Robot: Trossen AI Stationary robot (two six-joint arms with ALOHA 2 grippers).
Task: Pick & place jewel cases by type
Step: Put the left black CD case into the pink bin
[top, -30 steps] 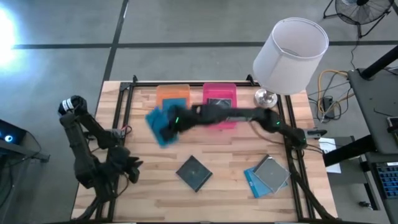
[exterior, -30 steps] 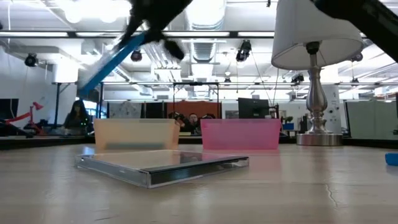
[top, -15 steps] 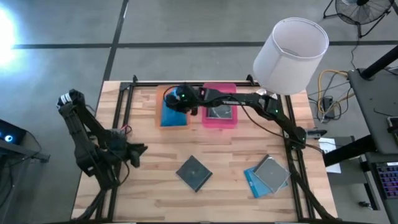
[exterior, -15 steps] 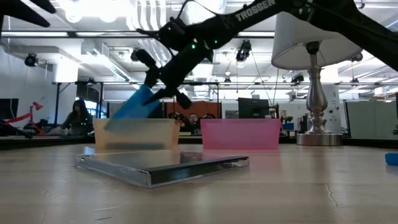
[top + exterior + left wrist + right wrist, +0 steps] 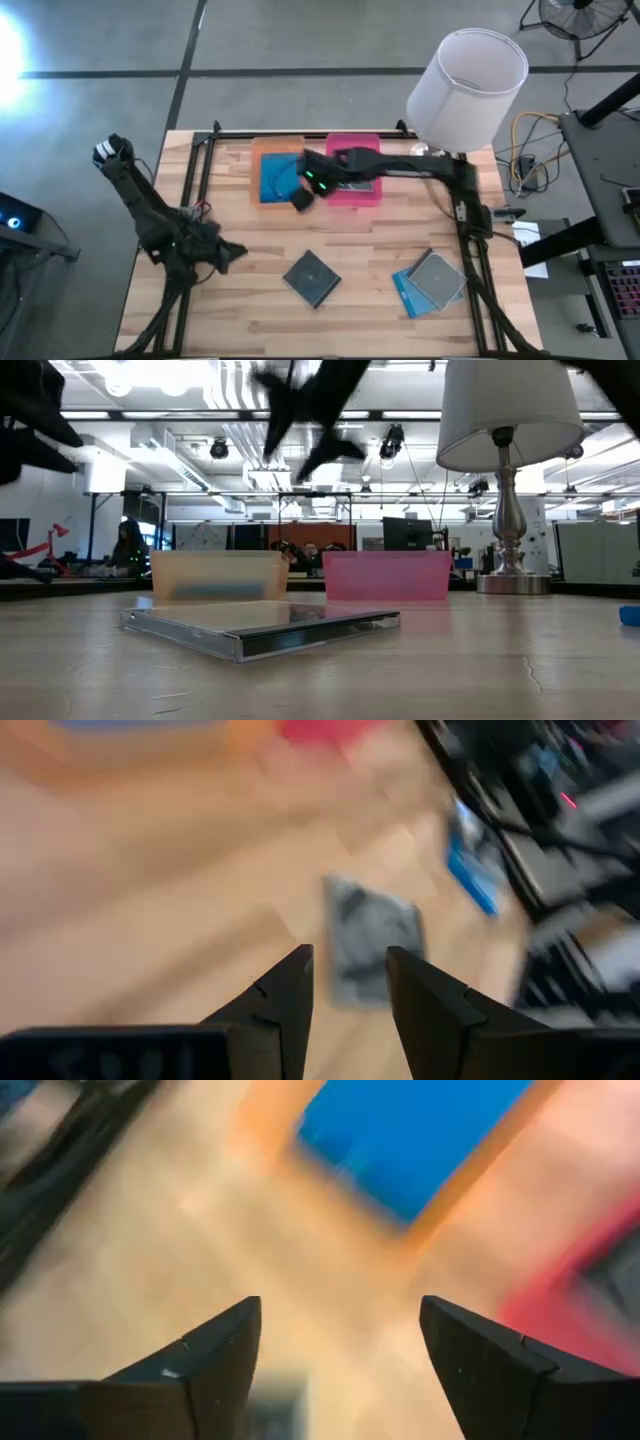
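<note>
A flat bright-blue jewel case [image 5: 277,176] lies sorted in the translucent orange tray [image 5: 262,150] at upper centre, the right gripper [image 5: 301,196] spread empty beside it, while the left gripper [image 5: 232,254], fingers slightly apart, holds nothing at lower left.

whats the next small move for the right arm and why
Probably swing the right gripper, open and empty, toward the two cases at the table's near right. A blue case already lies in the orange tray; those two still sit loose on the table.

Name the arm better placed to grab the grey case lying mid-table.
Probably left: the left gripper is empty, beside the grey case. The right gripper, open, sits farther off by the orange tray.
</note>
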